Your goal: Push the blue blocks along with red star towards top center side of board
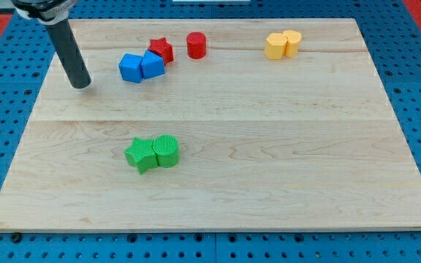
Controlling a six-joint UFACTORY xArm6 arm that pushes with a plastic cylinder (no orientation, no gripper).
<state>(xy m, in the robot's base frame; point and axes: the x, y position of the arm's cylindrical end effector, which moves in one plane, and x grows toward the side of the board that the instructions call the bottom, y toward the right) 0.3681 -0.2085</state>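
Two blue blocks sit side by side at the view's upper left: a cube-like one and a triangular one touching it on the right. The red star touches the triangular blue block from above and to the right. My tip rests on the wooden board, to the left of the blue blocks and slightly lower, with a gap of about a block's width between them.
A red cylinder stands just right of the red star. Two yellow blocks sit together at the top right. A green star and a green cylinder touch each other at the lower middle left.
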